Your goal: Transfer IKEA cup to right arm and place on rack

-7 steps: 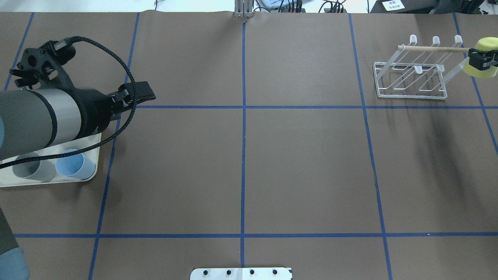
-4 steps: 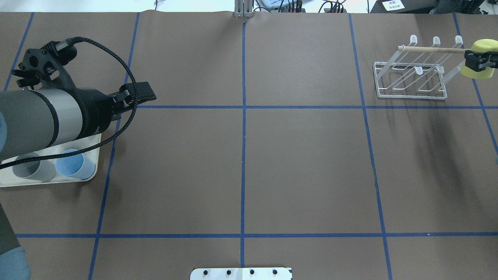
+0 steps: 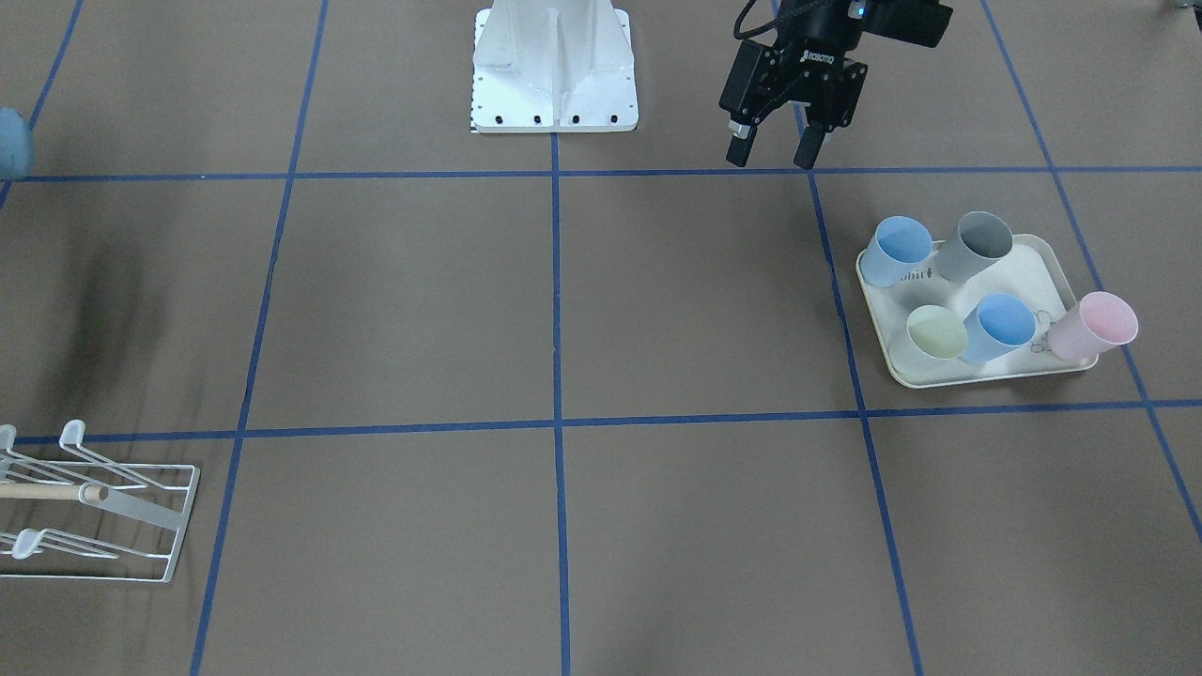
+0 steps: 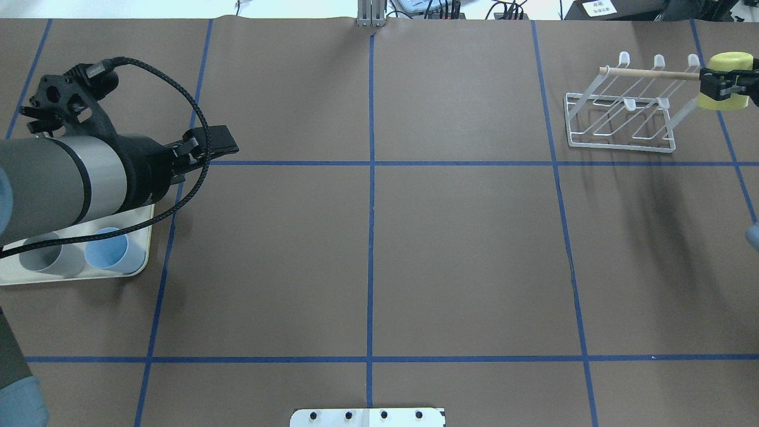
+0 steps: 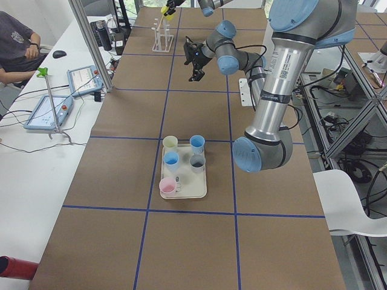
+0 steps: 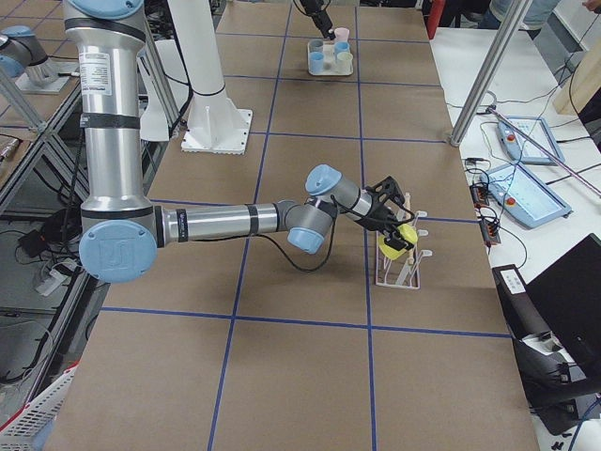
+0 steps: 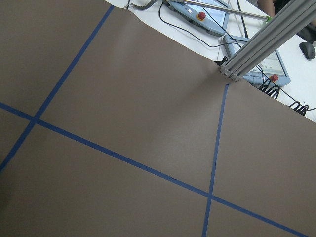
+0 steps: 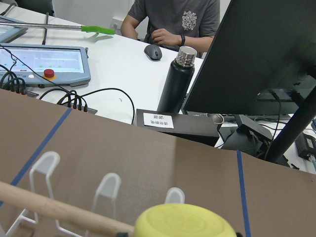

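Overhead view, brown-paper worktop [image 4: 462, 249] with a blue tape grid. At 9 o'clock: cream tray [image 4: 142, 264], with a grey cup [image 4: 41, 256] and a blue cup [image 4: 112, 252] showing on it; the rest of the tray lies under the left arm. Left fingers [image 3: 808, 148] hang raised above the worktop, inboard of the tray at about 10 o'clock; the front view shows them apart, nothing between them. At 2 o'clock: white wire rack [image 4: 630, 105] standing on the worktop, pale wooden rod [image 4: 649, 73] running through its upper prongs. Yellow cup [image 4: 732, 60] at the rack's 2 o'clock, up off the worktop, right at the rod's end; whether it touches rod or prong, cannot tell. Right fingers [image 4: 716, 85] clamped across the cup's wall. Right wrist view: the cup's closed yellow end sits at 6 o'clock, the rod and three prong tips from its 9 to 12 o'clock
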Robot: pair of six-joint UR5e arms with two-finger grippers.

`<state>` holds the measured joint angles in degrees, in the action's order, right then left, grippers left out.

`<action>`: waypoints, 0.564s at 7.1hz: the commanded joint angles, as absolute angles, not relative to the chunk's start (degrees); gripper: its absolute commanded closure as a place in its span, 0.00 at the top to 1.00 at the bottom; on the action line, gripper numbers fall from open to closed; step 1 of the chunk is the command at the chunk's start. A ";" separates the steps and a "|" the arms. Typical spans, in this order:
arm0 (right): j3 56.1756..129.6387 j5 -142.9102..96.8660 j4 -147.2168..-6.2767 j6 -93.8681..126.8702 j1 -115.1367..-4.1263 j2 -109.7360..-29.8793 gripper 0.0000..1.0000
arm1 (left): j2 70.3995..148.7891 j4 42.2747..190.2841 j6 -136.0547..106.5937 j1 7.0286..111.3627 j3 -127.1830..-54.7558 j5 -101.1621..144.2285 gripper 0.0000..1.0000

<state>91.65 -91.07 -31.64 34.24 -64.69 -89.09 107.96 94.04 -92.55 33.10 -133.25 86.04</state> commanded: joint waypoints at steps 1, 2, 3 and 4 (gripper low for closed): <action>91.93 -91.05 -31.64 34.02 -64.86 -88.86 0.00 | 108.19 94.04 -92.55 33.13 -133.33 86.04 1.00; 92.11 -91.05 -31.64 33.32 -65.04 -88.77 0.00 | 108.11 94.04 -92.55 33.13 -133.42 86.31 1.00; 92.11 -90.97 -31.55 33.31 -65.04 -88.77 0.00 | 108.11 94.04 -92.55 33.13 -133.42 86.40 1.00; 92.11 -90.36 -31.64 33.31 -65.04 -88.60 0.00 | 108.11 94.04 -92.55 33.13 -133.33 86.40 1.00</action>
